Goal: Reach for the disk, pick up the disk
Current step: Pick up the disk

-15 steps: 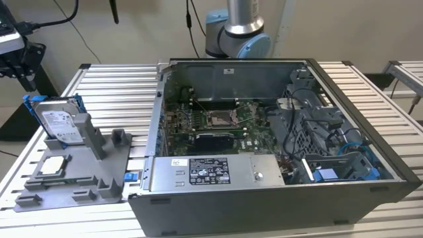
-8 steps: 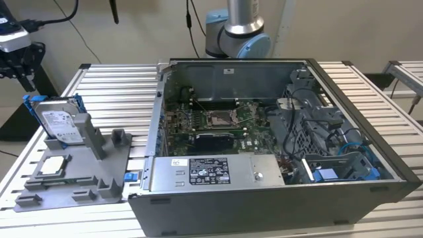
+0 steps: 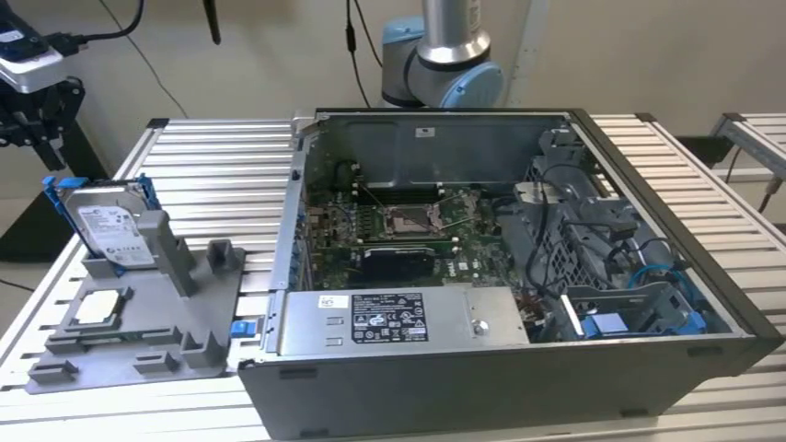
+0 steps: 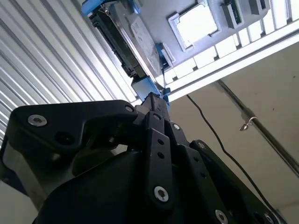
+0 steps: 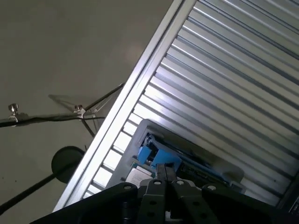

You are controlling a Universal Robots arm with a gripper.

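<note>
1. The pincer [image 4: 153, 100] is seen in both wrist views with its two fingers drawn together until the tips meet. Nothing is held between them.
2. The disk [image 3: 110, 226] is stood on edge in a slot of the grey holder [image 3: 135, 348], which rests on the slatted table [image 3: 221, 175] beside the open computer case [image 3: 491, 391]. This upright seating is judged to be deliberate, so that the disk's upper edge and blue rails are left free to be gripped from above.
3. Measured from the pincer, the disk [image 4: 138, 35] lies straight ahead of the fingertips and apart from them. In the first wrist view the closed tips [image 5: 163, 169] are lined up with the blue rail end of the disk [image 5: 158, 156], but no contact can be made out.
4. A small square chip [image 4: 196, 23] is laid flat on the same holder, farther from the pincer than the disk and off to one side of it. It is well clear of the line on which the tips are pointed.
5. The pincer is at rest and the reach is judged to be unfinished, since the disk is seated in its slot and has not been grasped.
</note>
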